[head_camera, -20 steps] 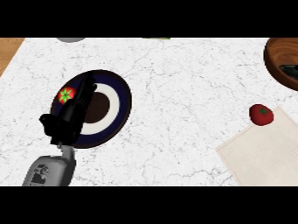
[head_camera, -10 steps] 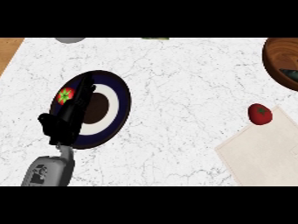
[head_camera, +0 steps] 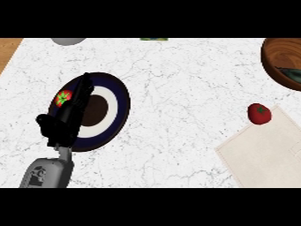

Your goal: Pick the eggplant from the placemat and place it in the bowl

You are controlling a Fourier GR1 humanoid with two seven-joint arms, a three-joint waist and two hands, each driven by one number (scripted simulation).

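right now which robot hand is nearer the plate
Left. The left robot hand lies over the plate, fingers straight across its left part. The right robot hand is out of view.

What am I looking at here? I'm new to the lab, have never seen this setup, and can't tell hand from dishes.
The picture looks steeply down from the robot's head onto a white marble counter. The grey forearm coming in from the lower left ends in a black robot hand, the robot's left one. Its fingers are straight, it holds nothing, and it lies over a dark blue round plate with a white ring and brown middle. A small red and green item shows on that plate beside the hand. At the right lies a beige placemat, with a red, tomato-like object at its upper corner. In the upper right is a wooden bowl holding something dark, possibly the eggplant. The right robot hand is out of view.
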